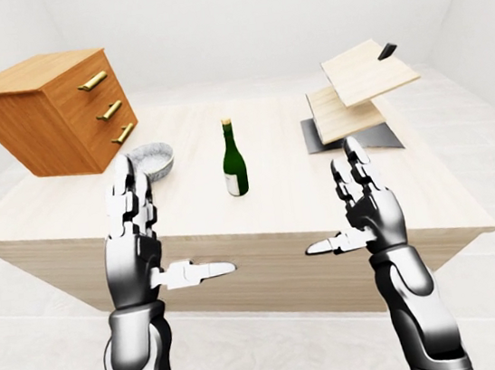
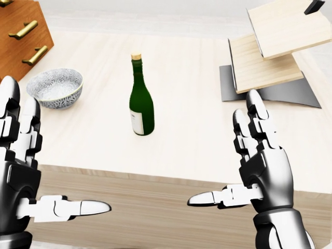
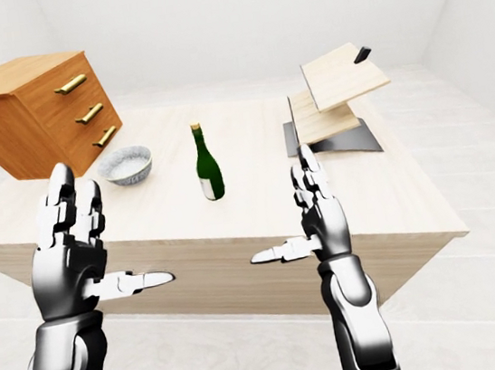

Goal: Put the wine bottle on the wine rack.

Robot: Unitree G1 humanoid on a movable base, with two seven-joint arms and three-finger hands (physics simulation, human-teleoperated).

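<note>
**A:** Head view: we see the wine bottle [image 2: 141, 98] upright on the table [image 2: 181, 140], just left of picture centre, cork on, label toward us. Nothing touches it.

**B:** Rack?

**A:** Wine rack [image 2: 270, 54] sits at 2 o'clock from the bottle, well apart, on a dark base plate; its two wooden boards are tilted. Patterned bowl [image 2: 55, 88] at 9 o'clock from the bottle, near the drawer cabinet [image 1: 51, 110] at the table's left end.

**B:** Hands?

**A:** Both raised at the near table edge, at 7 and 5 o'clock from the bottle, clear of it. Left hand [image 2: 21, 171]: fingers straight up, thumb pointing inward, released, holding nothing. Right hand [image 2: 262, 166]: same pose, mirrored, fingers straight and empty.

**B:** Contact with the table?

**A:** We can't tell from these views; in the eye views both hands appear in front of the table's side panel.
</note>
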